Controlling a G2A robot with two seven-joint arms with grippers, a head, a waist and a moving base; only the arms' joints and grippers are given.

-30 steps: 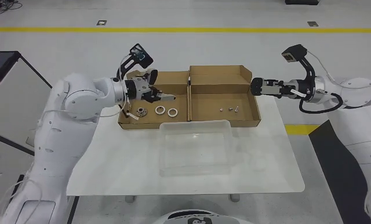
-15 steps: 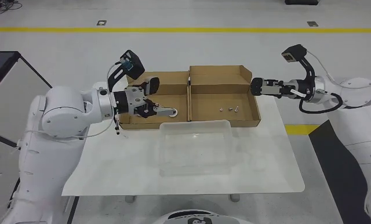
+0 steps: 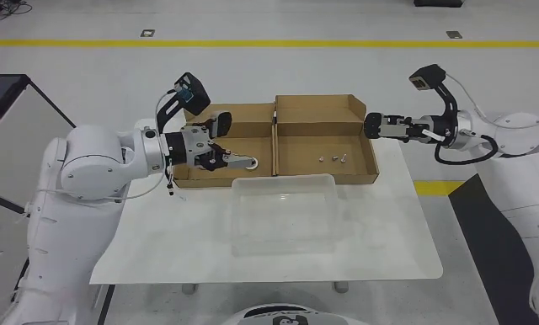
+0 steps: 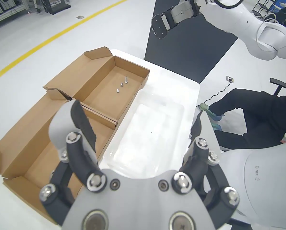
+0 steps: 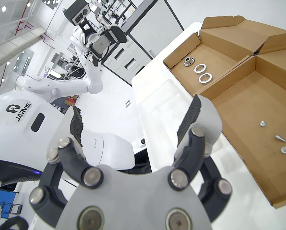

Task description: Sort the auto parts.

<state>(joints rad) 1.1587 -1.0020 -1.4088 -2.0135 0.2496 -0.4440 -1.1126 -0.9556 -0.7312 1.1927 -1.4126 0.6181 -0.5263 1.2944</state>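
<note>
Two open cardboard boxes stand side by side at the table's far edge. The left box [image 5: 219,56] holds a metal flange [image 5: 189,61] and two white rings [image 5: 200,68]. Three small bolts [image 3: 335,157] lie in the right box [image 3: 354,148], also seen as bolts [image 4: 121,84] and bolts [image 5: 280,138]. My left gripper [image 3: 237,144] hangs open and holds nothing above the left box's front part; in its own view the left gripper [image 4: 138,123] looks along the table. My right gripper [image 3: 370,125] is open and holds nothing, level with the right box's outer wall, shown as right gripper [image 5: 135,120].
A clear plastic tray [image 3: 285,214] sits in front of the boxes, its rim close to their front walls. White table [image 3: 379,232] lies bare to the tray's right and left. A dark cabinet [image 4: 181,56] stands past the table's right end.
My left arm drew back and its gripper shifted toward the left box's front, covering the flange and rings from above; then it held still. The right arm has not moved.
</note>
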